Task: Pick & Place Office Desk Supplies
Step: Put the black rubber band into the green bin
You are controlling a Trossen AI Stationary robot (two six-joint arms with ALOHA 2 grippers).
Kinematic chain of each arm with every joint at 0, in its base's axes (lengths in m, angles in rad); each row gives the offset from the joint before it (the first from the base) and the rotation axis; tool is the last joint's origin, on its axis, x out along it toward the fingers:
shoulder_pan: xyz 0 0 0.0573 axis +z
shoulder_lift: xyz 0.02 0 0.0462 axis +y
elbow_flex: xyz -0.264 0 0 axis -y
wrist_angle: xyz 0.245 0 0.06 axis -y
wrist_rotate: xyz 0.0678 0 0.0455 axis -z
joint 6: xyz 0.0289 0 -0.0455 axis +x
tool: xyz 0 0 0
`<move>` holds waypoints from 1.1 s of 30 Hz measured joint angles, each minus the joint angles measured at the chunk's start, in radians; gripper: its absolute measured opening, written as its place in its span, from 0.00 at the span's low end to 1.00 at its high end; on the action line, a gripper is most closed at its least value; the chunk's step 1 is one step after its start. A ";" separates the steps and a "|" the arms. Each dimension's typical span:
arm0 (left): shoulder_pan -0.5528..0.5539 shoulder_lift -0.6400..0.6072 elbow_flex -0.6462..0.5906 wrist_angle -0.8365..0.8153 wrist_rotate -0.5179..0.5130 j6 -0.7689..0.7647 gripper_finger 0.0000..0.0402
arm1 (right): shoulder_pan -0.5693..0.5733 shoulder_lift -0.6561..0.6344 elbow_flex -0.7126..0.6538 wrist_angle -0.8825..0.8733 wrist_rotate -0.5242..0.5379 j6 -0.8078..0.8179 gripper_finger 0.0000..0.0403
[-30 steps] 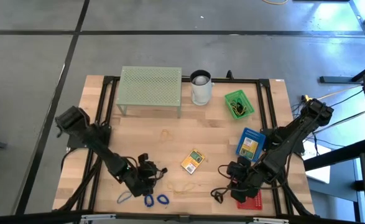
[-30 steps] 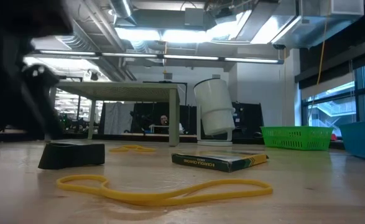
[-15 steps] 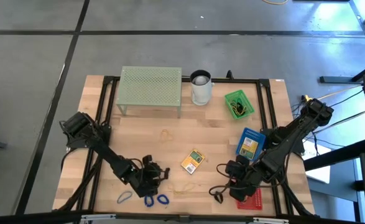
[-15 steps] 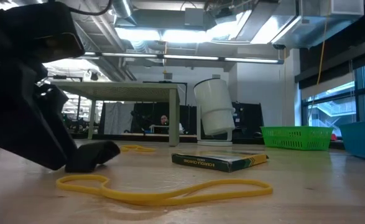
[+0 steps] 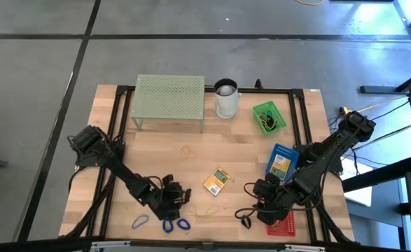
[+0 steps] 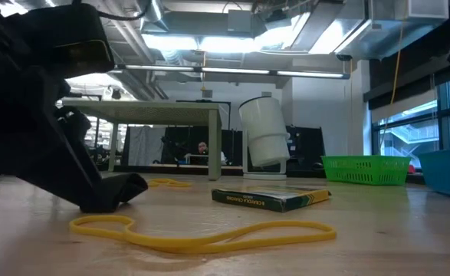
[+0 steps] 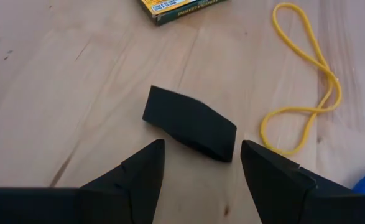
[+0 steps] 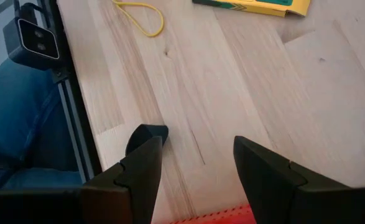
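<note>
The binder clip [image 7: 190, 123] lies on the table [image 5: 247, 150] left of the card pack [image 5: 217, 181] and the rubber band [image 7: 306, 81]

The left arm reaches in from the left edge toward the near middle, its left gripper [image 5: 178, 198] low at the table — fingers spread apart. The right arm angles in from the right, the right gripper [image 5: 255, 197] above the table near the front edge, fingers parted too.
</note>
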State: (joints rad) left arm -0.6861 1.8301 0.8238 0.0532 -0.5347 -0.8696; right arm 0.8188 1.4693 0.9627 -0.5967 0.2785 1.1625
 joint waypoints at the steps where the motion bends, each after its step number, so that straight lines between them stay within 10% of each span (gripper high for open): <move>1: 0.004 0.000 0.000 0.003 0.005 0.000 0.52 | 0.000 0.000 0.000 0.000 0.001 0.000 0.50; 14: 0.059 0.093 0.004 0.122 -0.039 0.002 0.49 | 0.000 0.000 0.000 0.000 0.002 -0.002 0.50; 26: 0.060 0.097 0.003 0.132 -0.043 0.096 0.04 | 0.000 0.000 0.000 0.000 0.002 -0.003 0.50; 33: 0.060 0.094 -0.005 0.293 -0.053 0.380 0.02 | 0.000 0.000 0.000 0.001 0.133 -0.009 0.50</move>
State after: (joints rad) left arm -0.6259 1.9237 0.8185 0.3462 -0.5879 -0.4893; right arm 0.8188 1.4693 0.9627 -0.5958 0.4113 1.1535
